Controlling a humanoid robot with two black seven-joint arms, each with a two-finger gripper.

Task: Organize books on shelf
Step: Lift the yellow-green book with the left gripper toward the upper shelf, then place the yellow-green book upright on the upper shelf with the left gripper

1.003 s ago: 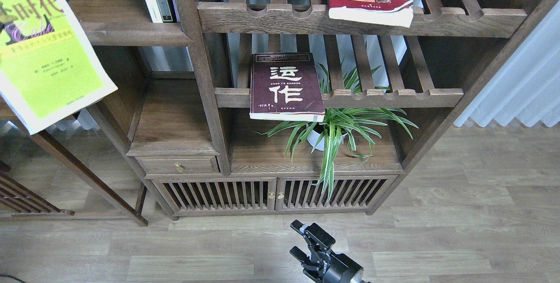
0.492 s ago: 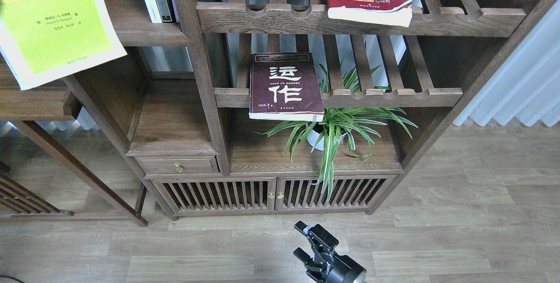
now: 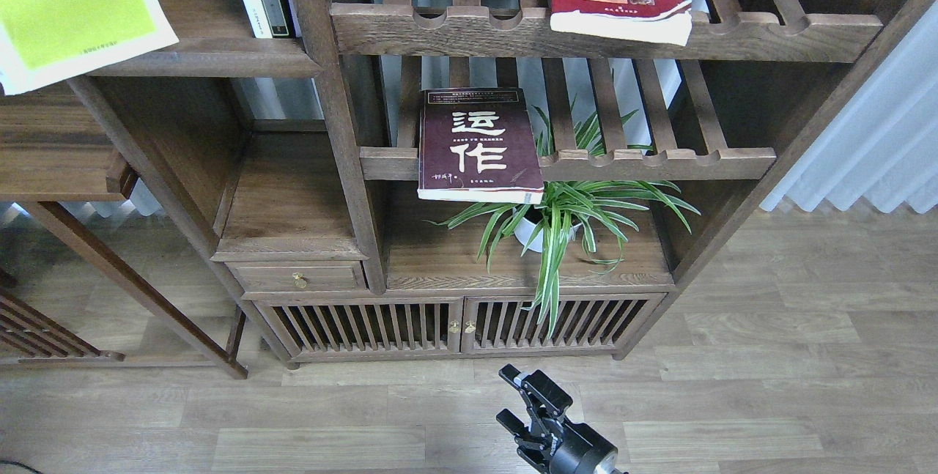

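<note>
Yellow-green book [image 3: 77, 9] held in the air by the left gripper; right gripper [image 3: 529, 404] low above the floor, fingers [image 3: 538, 384] released, empty.

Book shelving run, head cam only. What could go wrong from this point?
1. The yellow-green paperback sticks out past the dark-brown solid shelf board; it could tip off.
2. The maroon book with white characters overhangs its slatted rack above the potted spider plant; a nudge may drop it there.
</note>
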